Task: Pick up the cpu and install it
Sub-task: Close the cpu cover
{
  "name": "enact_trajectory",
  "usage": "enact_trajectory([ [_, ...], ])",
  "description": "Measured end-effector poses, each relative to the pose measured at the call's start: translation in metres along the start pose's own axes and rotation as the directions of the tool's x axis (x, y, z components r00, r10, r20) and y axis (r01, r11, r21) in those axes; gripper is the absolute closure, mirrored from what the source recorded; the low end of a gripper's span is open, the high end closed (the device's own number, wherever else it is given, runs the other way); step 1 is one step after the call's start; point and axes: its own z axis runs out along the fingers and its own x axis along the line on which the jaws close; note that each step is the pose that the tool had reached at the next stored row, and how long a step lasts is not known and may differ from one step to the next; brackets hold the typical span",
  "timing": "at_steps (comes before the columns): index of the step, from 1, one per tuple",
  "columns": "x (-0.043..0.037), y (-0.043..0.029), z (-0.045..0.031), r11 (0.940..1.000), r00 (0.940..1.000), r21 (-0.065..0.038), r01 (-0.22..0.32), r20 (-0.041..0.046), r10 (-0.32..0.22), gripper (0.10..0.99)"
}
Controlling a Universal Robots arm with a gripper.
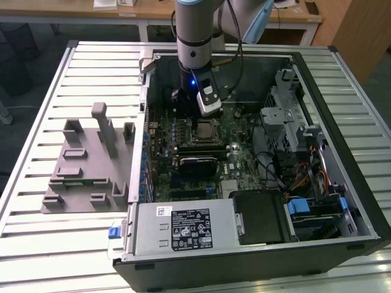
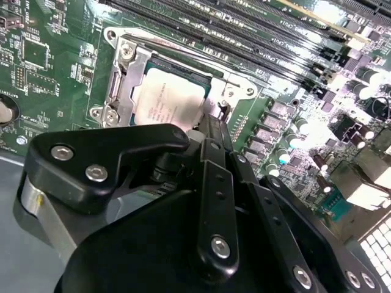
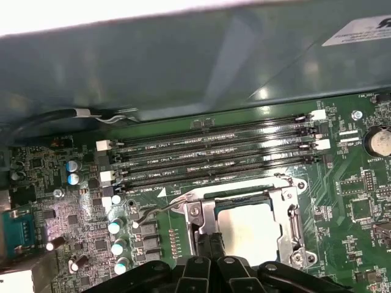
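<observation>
The cpu [image 1: 204, 132] lies flat in the metal socket frame [image 3: 292, 221] on the green motherboard inside the open computer case. Its silvery top shows in both wrist views [image 2: 166, 99] [image 3: 252, 224]. My gripper [image 1: 194, 111] hangs from the arm just behind the socket in the exterior view. In both wrist views the two black fingers [image 2: 211, 131] [image 3: 209, 243] are pressed together with nothing between them. Their tips sit at the edge of the cpu, by the socket frame. A thin wire lever [image 3: 153, 212] sticks out from the frame's corner.
Several black memory slots [image 3: 214, 155] run beside the socket. A black rectangular card [image 1: 198, 165] lies in front of it. The case wall [image 3: 183, 67], drive cage [image 1: 287, 116] and power supply [image 1: 183, 229] close in around. A grey fixture [image 1: 85, 165] stands on the slatted table at the exterior view's left.
</observation>
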Motion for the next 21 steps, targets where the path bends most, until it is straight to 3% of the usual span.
enact_trajectory([
  [8, -0.0279, 0.0045, 0.0015, 1.0, 1.0, 0.0, 0.0, 0.0001, 0.0, 0.98],
  [11, -0.0289, 0.0046, 0.0004, 1.0, 1.0, 0.0, 0.0, -0.0001, 0.0, 0.98],
  [18, -0.0296, 0.0051, -0.0138, 1.0, 1.0, 0.0, 0.0, 0.0001, 0.0, 0.98],
  [21, -0.0296, 0.0051, -0.0148, 1.0, 1.0, 0.0, 0.0, 0.0, 0.0, 0.98],
])
